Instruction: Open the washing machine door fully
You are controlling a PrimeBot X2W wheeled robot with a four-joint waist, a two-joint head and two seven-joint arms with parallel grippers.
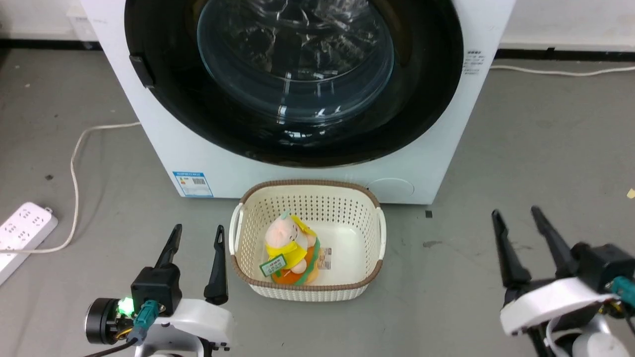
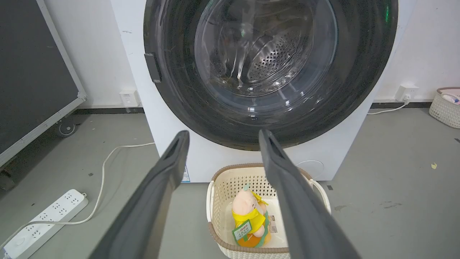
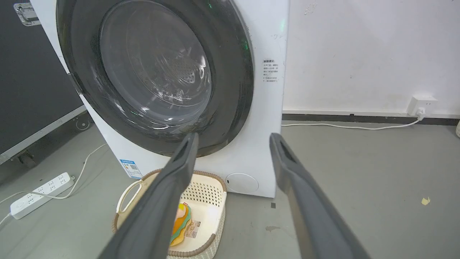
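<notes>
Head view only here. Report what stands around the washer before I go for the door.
Observer: A white power strip lies left of the washing machine.
Operator: Now the right side.
Observer: A white cable runs by the wall, far right.
Operator: Look through the washing machine door.
Observer: Behind its glass, a perforated steel drum.

Basket (image 1: 317, 293) fronts the door (image 1: 426, 99) — floor (image 1: 536, 148) alongside free.
</notes>
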